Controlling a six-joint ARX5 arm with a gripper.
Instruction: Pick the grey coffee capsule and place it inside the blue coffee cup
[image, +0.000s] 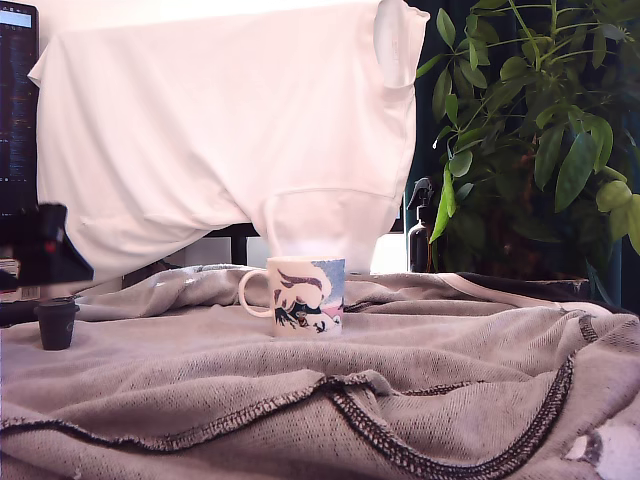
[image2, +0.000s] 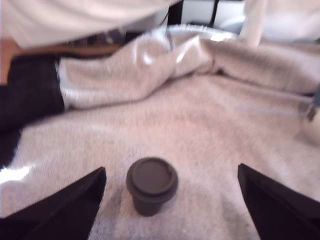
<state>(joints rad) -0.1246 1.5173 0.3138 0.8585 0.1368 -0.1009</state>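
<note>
Spread wide apart, the gripper (image2: 171, 170) is still above the grey coffee capsule (image2: 151, 184), which stands upright below its jaws but nearer one. Closing off-centre on the soft, rumpled grey cloth (image2: 200, 125) could topple it before both jaws meet. The blue coffee cup (image: 305, 295) stands well apart from the gripper.

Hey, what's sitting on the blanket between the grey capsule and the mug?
Nothing but bare grey blanket. The exterior view shows the grey coffee capsule at its left and the blue coffee cup mid-frame, with only rumpled cloth between them.
</note>
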